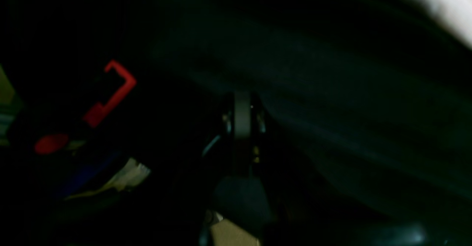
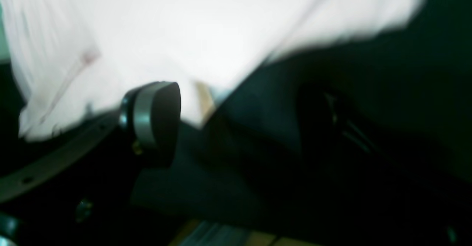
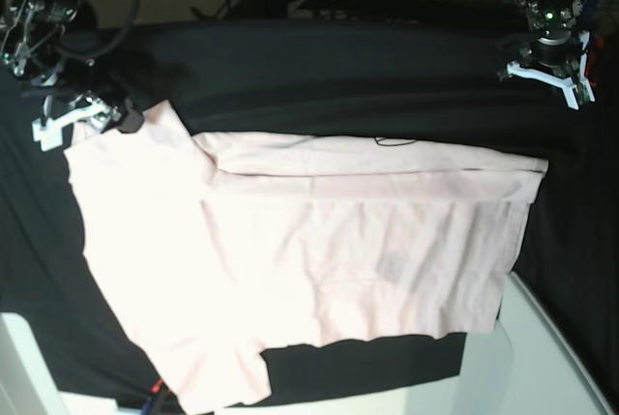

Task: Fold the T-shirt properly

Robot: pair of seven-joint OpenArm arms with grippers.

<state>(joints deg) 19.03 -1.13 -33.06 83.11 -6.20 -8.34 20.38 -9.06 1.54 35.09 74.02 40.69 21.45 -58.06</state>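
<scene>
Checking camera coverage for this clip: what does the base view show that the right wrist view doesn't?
Base only: the whole T-shirt spread on the black cloth, and both arms, the left gripper well clear of the shirt. Right wrist only: a blurred close-up of one finger against the shirt's edge. Both: pink shirt on black cloth.

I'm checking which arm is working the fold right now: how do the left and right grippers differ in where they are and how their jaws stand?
The right gripper sits at the T-shirt's corner, over pink fabric; the left gripper hangs over bare black table cloth, clear of the shirt. The right one's jaws stand open, with one finger on the cloth's edge; the left one is shut on nothing. Neither grips the shirt.
</scene>
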